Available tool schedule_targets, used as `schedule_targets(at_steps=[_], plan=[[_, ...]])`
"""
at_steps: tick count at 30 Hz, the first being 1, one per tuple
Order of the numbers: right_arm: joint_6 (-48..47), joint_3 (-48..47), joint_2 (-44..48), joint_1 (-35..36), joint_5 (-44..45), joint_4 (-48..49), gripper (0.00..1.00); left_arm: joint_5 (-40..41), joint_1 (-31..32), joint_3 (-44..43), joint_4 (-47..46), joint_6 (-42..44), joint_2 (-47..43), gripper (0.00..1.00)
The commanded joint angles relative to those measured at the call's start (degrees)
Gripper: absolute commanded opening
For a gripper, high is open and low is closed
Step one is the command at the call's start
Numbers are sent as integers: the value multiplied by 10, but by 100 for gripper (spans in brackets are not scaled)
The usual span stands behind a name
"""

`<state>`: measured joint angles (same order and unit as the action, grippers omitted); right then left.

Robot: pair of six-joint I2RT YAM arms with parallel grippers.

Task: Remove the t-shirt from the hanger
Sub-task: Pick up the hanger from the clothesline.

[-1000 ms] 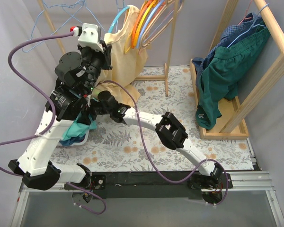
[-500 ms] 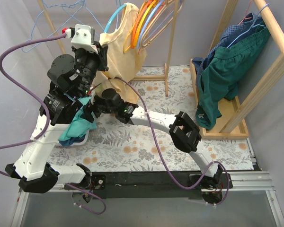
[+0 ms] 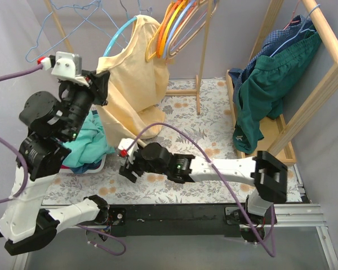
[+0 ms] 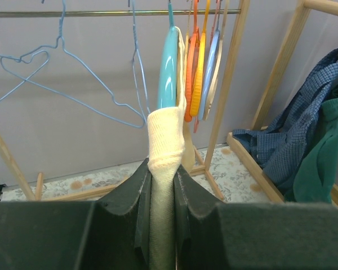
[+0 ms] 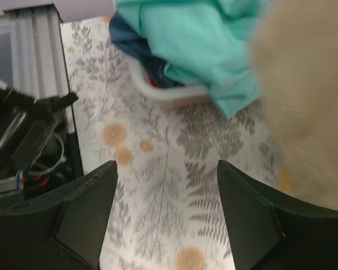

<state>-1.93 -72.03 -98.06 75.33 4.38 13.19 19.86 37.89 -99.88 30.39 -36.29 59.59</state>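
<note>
A pale yellow t-shirt (image 3: 134, 84) hangs from a light blue hanger (image 3: 119, 35) on the back rail. My left gripper (image 3: 99, 90) is shut on the shirt's left edge and holds it stretched out to the left. In the left wrist view the cloth (image 4: 164, 147) is pinched between the two fingers, with the blue hanger (image 4: 168, 70) just behind it. My right gripper (image 3: 128, 166) is open and empty, low over the mat near the front left. In the right wrist view its gripper (image 5: 167, 225) frames bare mat, with the shirt's hem (image 5: 304, 107) at the right.
A white basket with teal and blue clothes (image 3: 90, 147) sits at the left, also in the right wrist view (image 5: 203, 39). Orange and pale hangers (image 3: 177, 25) hang beside the shirt. Empty blue wire hangers (image 3: 62, 22) hang at the left. A wooden rack with green and blue clothes (image 3: 270, 84) stands at the right.
My left gripper has pulled the shirt out to the left and spread it wide. My right arm has drawn back from under the shirt toward the front of the mat.
</note>
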Motion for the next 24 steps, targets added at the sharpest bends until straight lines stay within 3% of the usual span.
schedule_targets(at_steps=[1,6,12,20,24], plan=[[15,87,106,17,60,6,79,-31,2,-15,5,-11,-54,0],[76,198,211,37,98,-37,78,-6,2,-11,52,-15,-96,0],[107,240,315,40,160,-157,74,7,1,63,71,-29,-166,0],[50,207,483,40,232,-224,74,-121,1,81,142,-33,-183,0],[-17,156,500,40,252,-243,74,-198,1,98,178,-30,-173,0]])
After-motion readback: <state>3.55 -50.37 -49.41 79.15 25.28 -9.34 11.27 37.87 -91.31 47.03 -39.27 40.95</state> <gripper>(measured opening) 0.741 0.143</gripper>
